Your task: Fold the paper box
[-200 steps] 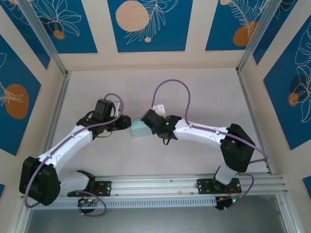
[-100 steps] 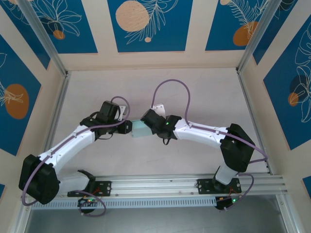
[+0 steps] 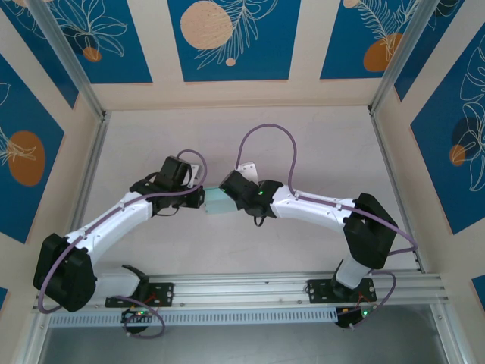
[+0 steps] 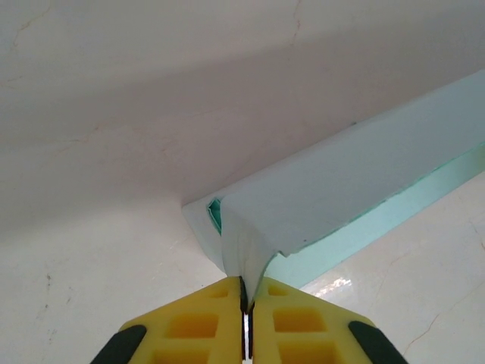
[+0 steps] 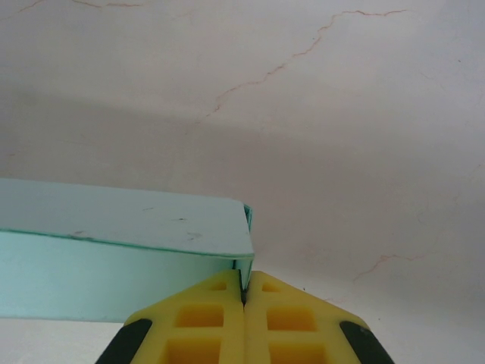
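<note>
Though pinched at two corners, paper box point(image 3: 220, 202) pale blue-green, shallow, rectangular.

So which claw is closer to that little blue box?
Neither, it's a tie. The left gripper pinches a flap at the left end of the paper box, and the right gripper pinches its right corner.

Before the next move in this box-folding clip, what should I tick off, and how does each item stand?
1. Left gripper shut on a corner of the paper box: ok.
2. Right gripper shut on the box's opposite end: ok.
3. Box held between the two grippers, mid-table: ok.
4. Box walls standing where visible: ok.
5. Paper untorn at the left pinch: cannot tell.
6. Box resting on the table rather than lifted: cannot tell.
</note>
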